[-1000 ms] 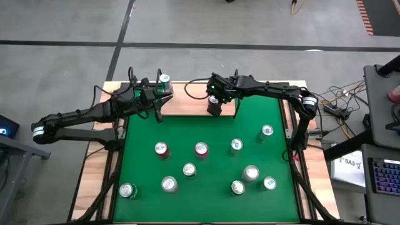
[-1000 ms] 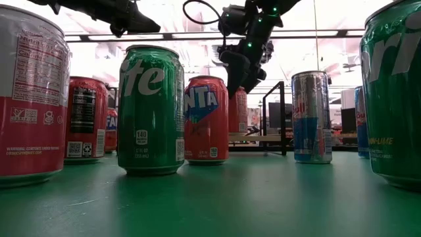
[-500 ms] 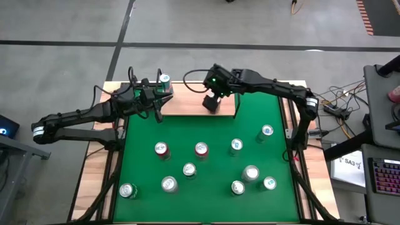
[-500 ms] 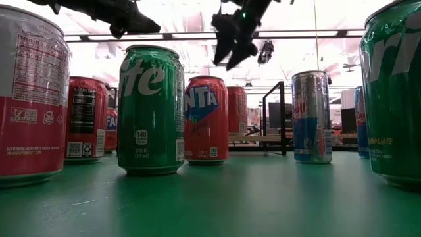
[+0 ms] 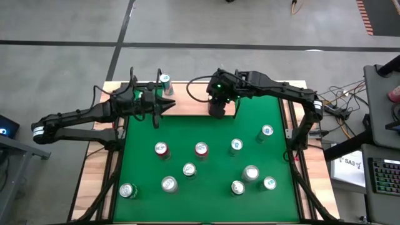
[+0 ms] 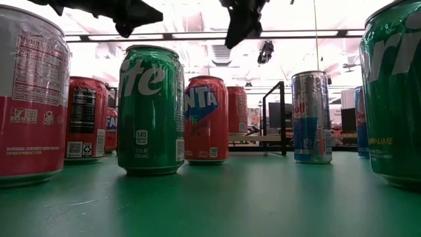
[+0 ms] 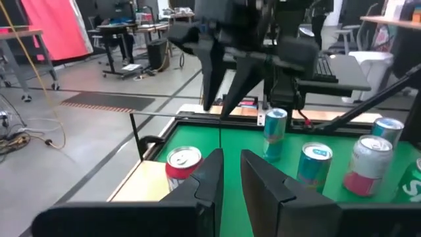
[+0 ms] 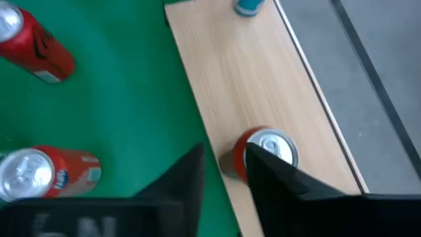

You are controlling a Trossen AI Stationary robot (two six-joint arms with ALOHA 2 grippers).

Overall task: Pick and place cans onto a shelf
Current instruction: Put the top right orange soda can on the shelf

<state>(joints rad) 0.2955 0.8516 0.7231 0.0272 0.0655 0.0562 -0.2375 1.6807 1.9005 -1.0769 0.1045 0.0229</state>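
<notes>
High view first: the right gripper (image 5: 217, 107) hangs over the right end of the flat light-wood shelf (image 5: 187, 103) at the far edge of the green-topped table (image 5: 262, 112). The left gripper (image 5: 167, 104) waits over the shelf's left half, beside a blue-bodied silver-topped can (image 5: 165, 80) standing at that end. And there's the work left: ten cans out on the green, all upright, all on the near side of the shelf. The closest to the right gripper are a red can (image 5: 201, 149) and a green one (image 5: 235, 145), both straight toward the table's front from it. I'd call the right arm the nearer one for either.

Low view: both grippers ride high above the can tops, nothing hanging from either. A tall green can (image 6: 150, 108) and a white-and-pink can (image 6: 206, 118) fill the foreground.

Left wrist view: that gripper is clenched to a slit, with nothing in it.

Right wrist view: a red can with a silver top (image 8: 271, 146) stands upright on the wood, just beside the right gripper and not inside it. It carries no can; fully closed or not, I cannot tell. Judging by this, the next pick means swinging back over the green and coming straight down on an upright can.
</notes>
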